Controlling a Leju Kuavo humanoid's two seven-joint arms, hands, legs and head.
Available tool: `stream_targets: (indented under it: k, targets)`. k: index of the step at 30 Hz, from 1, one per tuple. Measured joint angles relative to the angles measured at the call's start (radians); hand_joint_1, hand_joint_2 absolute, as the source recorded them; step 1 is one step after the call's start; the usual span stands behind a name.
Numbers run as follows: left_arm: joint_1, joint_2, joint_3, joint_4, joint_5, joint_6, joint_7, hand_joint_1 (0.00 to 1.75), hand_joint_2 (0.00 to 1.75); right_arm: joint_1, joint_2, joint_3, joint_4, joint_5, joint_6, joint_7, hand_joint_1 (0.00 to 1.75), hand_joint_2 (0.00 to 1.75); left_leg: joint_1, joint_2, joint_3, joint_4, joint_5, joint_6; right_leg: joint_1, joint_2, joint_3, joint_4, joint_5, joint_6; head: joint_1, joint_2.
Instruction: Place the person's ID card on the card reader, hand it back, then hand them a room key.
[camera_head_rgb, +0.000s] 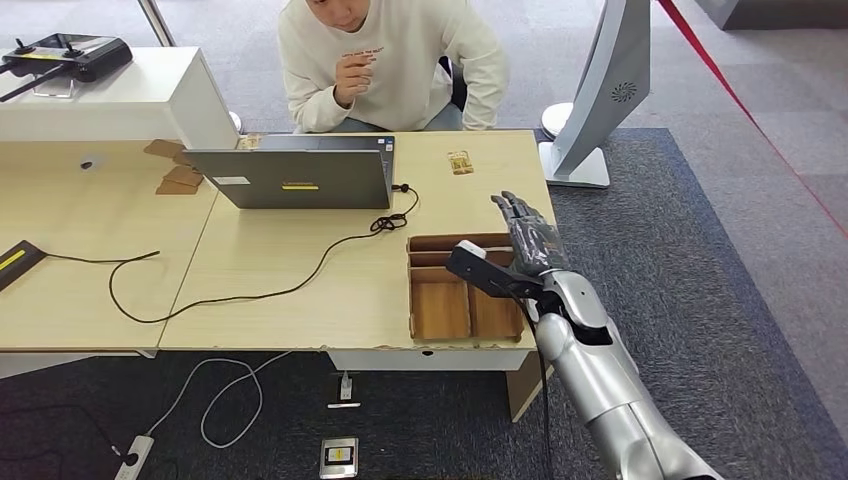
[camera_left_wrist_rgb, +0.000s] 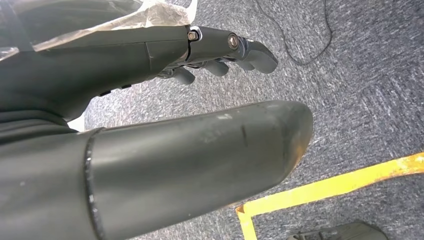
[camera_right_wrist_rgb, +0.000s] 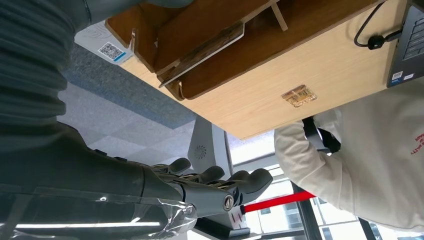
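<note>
A small patterned card (camera_head_rgb: 460, 162) lies flat on the light wood table (camera_head_rgb: 300, 260), in front of the seated person (camera_head_rgb: 390, 60); the right wrist view shows that card (camera_right_wrist_rgb: 298, 95) too. My right hand (camera_head_rgb: 525, 232) hovers over the table's right edge, past the wooden divided tray (camera_head_rgb: 465, 322), fingers stretched out and holding nothing. In the right wrist view its fingers (camera_right_wrist_rgb: 220, 186) are spread, and a thin card (camera_right_wrist_rgb: 202, 52) leans in a slot of the tray (camera_right_wrist_rgb: 210, 80). My left hand (camera_left_wrist_rgb: 165, 115) hangs over grey carpet, fingers loosely extended and empty.
A grey laptop (camera_head_rgb: 300, 176) stands between the person and me, its black cable (camera_head_rgb: 250, 295) looping across the table. A black device with a yellow strip (camera_head_rgb: 17, 262) lies at the far left. Brown card pieces (camera_head_rgb: 178, 176) sit by the laptop. A white stand (camera_head_rgb: 600, 90) rises at right.
</note>
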Motion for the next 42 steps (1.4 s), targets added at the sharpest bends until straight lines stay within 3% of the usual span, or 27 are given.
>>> stream_targets:
  k: [26, 28, 31, 32, 35, 42]
  targets:
    - [-0.001, -0.002, 0.0, 0.001, -0.006, 0.0, -0.003, 0.0, 0.0, -0.036, 0.008, 0.0, 0.143, 0.031, -0.162, -0.021, 0.0, 1.75, 0.0, 0.0, 0.0, 0.0, 0.0, 0.0, 0.0, 0.0, 0.0, 0.0, 0.0, 0.0, 0.0, 0.0]
    - [0.0, -0.002, 0.0, 0.001, -0.006, 0.0, -0.003, 0.0, 0.0, -0.039, 0.009, 0.0, 0.154, 0.032, -0.161, -0.021, 0.18, 1.75, 0.0, 0.0, 0.0, 0.0, 0.0, 0.0, 0.0, 0.0, 0.0, 0.0, 0.0, 0.0, 0.0, 0.0]
    - [0.0, -0.002, 0.0, 0.001, -0.004, 0.0, -0.004, 0.0, 0.0, -0.042, 0.009, 0.0, 0.168, 0.032, -0.158, -0.021, 1.33, 1.75, 0.0, 0.0, 0.0, 0.0, 0.0, 0.0, 0.0, 0.0, 0.0, 0.0, 0.0, 0.0, 0.0, 0.0]
    - [0.001, -0.002, 0.0, 0.001, -0.004, 0.0, -0.005, 0.0, 0.0, -0.042, 0.009, 0.0, 0.172, 0.032, -0.157, -0.022, 1.64, 1.75, 0.0, 0.0, 0.0, 0.0, 0.0, 0.0, 0.0, 0.0, 0.0, 0.0, 0.0, 0.0, 0.0, 0.0]
    - [0.002, -0.002, 0.0, 0.001, -0.002, 0.0, -0.006, 0.0, 0.0, -0.045, 0.009, 0.0, 0.184, 0.031, -0.149, -0.027, 1.75, 1.75, 0.0, 0.0, 0.0, 0.0, 0.0, 0.0, 0.0, 0.0, 0.0, 0.0, 0.0, 0.0, 0.0, 0.0]
    - [0.001, -0.002, 0.0, 0.002, -0.003, -0.001, -0.004, 0.0, 0.0, -0.054, 0.009, 0.0, 0.206, 0.019, -0.125, -0.036, 1.75, 1.75, 0.0, 0.0, 0.0, 0.0, 0.0, 0.0, 0.0, 0.0, 0.0, 0.0, 0.0, 0.0, 0.0, 0.0]
